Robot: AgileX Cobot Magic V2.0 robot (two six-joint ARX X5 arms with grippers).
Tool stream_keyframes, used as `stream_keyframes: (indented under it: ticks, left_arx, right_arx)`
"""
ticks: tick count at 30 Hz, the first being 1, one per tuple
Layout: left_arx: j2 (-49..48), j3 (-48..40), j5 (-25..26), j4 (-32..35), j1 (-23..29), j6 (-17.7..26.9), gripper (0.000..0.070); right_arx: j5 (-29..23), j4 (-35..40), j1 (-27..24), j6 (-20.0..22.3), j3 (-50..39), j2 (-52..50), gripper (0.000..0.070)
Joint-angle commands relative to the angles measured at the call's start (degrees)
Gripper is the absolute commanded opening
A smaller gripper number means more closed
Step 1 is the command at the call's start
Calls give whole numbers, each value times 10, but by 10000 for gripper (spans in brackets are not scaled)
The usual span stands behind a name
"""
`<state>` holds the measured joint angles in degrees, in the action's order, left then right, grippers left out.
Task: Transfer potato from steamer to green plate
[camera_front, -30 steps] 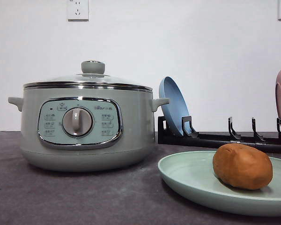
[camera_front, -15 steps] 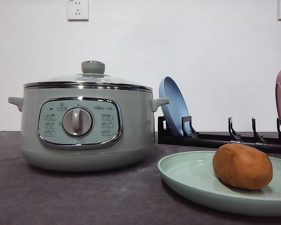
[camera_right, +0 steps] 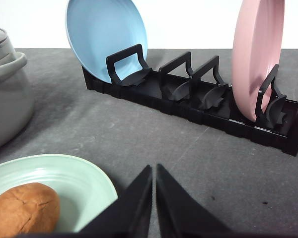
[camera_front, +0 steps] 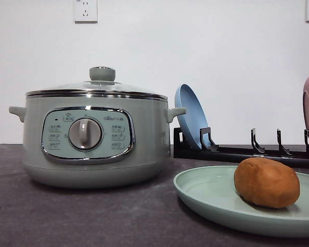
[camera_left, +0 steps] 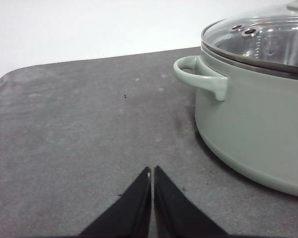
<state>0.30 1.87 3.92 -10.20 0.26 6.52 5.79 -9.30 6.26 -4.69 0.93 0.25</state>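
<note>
1. The potato [camera_front: 267, 182] lies on the green plate [camera_front: 211, 193] at the lower right of the front view, resting toward the plate's right side.
2. The steamer [camera_front: 95, 136] stands at left centre on the dark grey worktop [camera_front: 92, 216], its glass lid [camera_front: 98, 86] on and its knob [camera_front: 102, 73] upright.
3. A chrome-trimmed panel [camera_front: 87, 135] carries a central dial [camera_front: 85, 134] flanked by small button icons; a short line of print sits above the dial to the right, too small to read.
4. Behind the plate, a black rack [camera_front: 237, 152] holds a blue plate [camera_front: 191, 116] tilted on edge; a pink dish [camera_right: 258, 54] stands at its far end.
5. Two white wall sockets [camera_front: 85, 10] sit at the top edge.
6. The left tool [camera_left: 152, 172] is clenched with nothing in it, its tips meeting over bare worktop beside the steamer's handle [camera_left: 201, 77].
7. The right tool [camera_right: 154, 170] is likewise clenched and empty, near the plate's rim.
</note>
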Motion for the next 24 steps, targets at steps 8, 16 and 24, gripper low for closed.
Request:
stream_keyframes:
  ticks: [8, 16, 24]
  left_arx:
    - [-1, -12, -1, -5, 1, -2, 0]
    - [-1, -12, -1, -5, 1, -2, 0]
    - [-1, -12, -1, -5, 1, -2, 0]
  right_arx:
    - [1, 3, 0, 3, -3, 0, 0]
    - [0, 3, 0, 3, -3, 0, 0]
    - [1, 3, 0, 3, -3, 0, 0]
